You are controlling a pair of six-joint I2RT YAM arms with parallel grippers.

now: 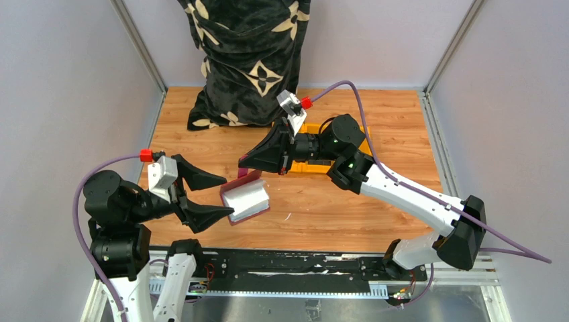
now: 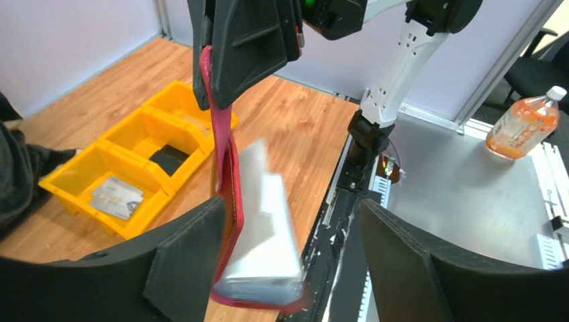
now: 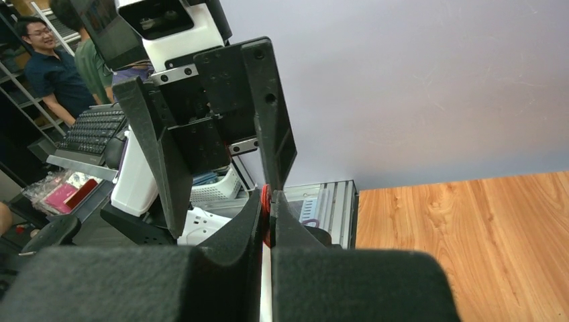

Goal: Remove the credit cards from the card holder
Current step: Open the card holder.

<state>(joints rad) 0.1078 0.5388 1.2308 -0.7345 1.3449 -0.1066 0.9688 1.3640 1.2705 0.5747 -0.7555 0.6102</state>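
Above the table (image 1: 376,201), right end effector (image 1: 248,166) tight on the blurred card holder (image 2: 263,231), left end effector (image 1: 227,196) wide apart.

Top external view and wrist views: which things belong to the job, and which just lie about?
Job: card holder, pinched by the right hand; open left hand; credit card in yellow bin.
Lying about: patterned cloth bag; orange bottle.

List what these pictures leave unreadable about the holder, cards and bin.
- Cards in the holder: too small in the top view, blurred in the left wrist view.
- Holder, right wrist view: the right hand hides all but a red sliver.
- Bin, top view: mostly behind the right arm.
- Dark item in the bin, left wrist view: too small to identify.
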